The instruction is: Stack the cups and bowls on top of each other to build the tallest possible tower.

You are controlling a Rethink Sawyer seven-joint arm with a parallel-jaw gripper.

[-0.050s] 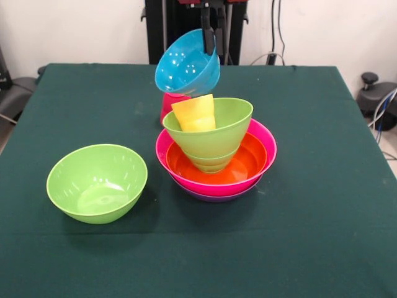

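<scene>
A dark finger (209,38) hooks over the rim of the tilted glossy sky-blue plastic bowl (186,63), gripping it. Directly below stand a red cup (169,102) and the tower (214,167): purple, pink and orange bowls, one lime bowl, one yellow cup (195,113). One lime green bowl (97,182) sits apart on the green-clothed bench (322,236).

Robotics lab: green-clothed table (322,186); black robot pedestal (186,31) behind it; cables (276,31) down the white wall (74,31); black equipment (375,93) right of the table.
</scene>
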